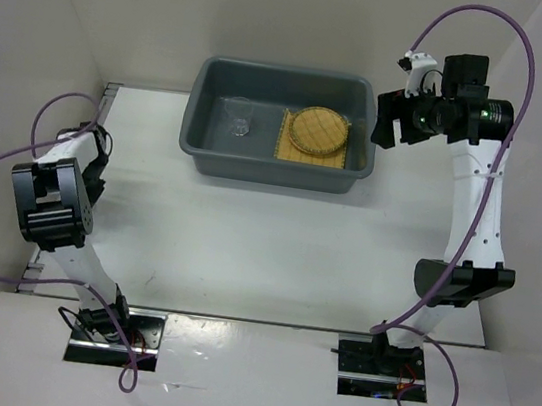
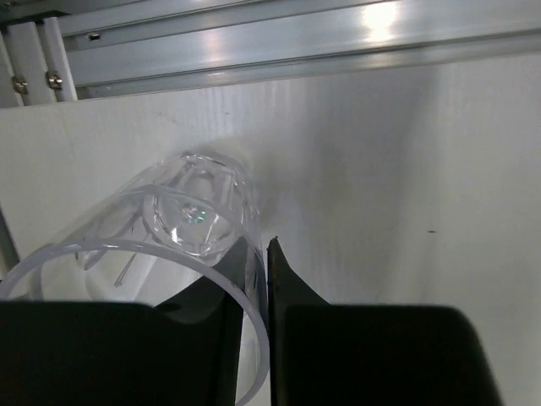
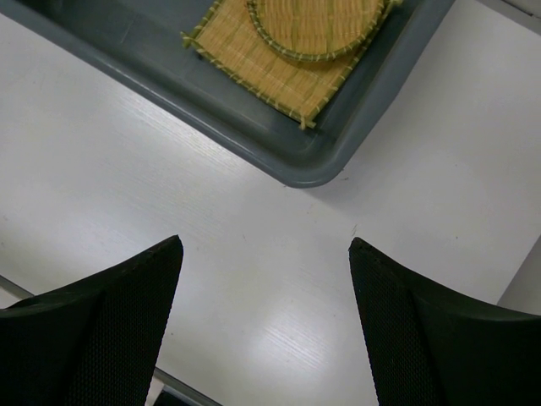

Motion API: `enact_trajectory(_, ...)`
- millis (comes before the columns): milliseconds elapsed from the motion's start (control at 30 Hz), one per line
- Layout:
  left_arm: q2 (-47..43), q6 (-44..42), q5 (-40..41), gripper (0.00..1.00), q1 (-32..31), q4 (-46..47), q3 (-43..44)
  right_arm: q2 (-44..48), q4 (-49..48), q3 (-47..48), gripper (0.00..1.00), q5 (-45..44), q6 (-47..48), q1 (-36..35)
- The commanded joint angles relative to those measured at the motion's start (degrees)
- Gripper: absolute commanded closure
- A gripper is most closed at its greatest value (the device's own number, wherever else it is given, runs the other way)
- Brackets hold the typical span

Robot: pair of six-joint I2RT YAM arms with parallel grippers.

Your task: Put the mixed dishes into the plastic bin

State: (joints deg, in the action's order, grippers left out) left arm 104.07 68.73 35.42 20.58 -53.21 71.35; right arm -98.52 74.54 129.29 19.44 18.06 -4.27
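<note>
The left fingers (image 2: 296, 338) are closed on a clear cup (image 2: 182, 220) that stands upright on the worktop (image 1: 244, 250) at the far left. One finger sits inside the mouth and the other outside, with the thin wall of the cup pinched between them. The cup's base is down on the worktop, and an aluminium rail (image 2: 279, 42) runs along the worktop edge close behind it. The top view does not show this cup; the left arm blocks it.

The bin (image 1: 265, 173) stands at the far middle of the worktop, well apart from the held cup. Inside it, the mat (image 1: 286, 150) lies flat against the right end, and a disc (image 1: 320, 129) rests on top of the mat, covering most of it. A second cup (image 1: 239, 118) is in the left half of the bin, on the bare floor and clear of the mat; whether it stands upright or lies over cannot be told.

The right fingers (image 3: 101, 338) are spread wide and hold nothing. They hang above bare worktop just outside the bin's right end, with a rounded corner of the bin, the frayed mat edge (image 3: 254, 59) and part of the disc (image 3: 313, 25) in the wrist view.

Open worktop lies between the left arm and the bin. Purple cables loop out from both arms.
</note>
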Motion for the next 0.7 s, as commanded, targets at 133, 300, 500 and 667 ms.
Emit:
enact_trajectory(133,-10.8,-11.7,-13.6,1.00,-0.4,13.3,8.4,3.2,-0.3,-0.8,0.16,-1.2,0.1,-0.4)
enact_trajectory(300,-17.5,-21.6,-38.5,1.00,-7.5,40.1,10.5,3.2,-0.8,-1.9,0.16,-1.9,0.1,-0.4)
enact_trajectory(500,8.7,-44.0,-50.6,0.91,-23.9,17.2,57.3,5.0,-0.8,-3.7,0.16,-2.4,0.1,-0.4)
enact_trajectory(667,17.0,-52.3,-43.2,0.91,-35.5,10.1,62.9,7.0,-0.8,-5.4,0.16,-3.6,0.1,-0.4)
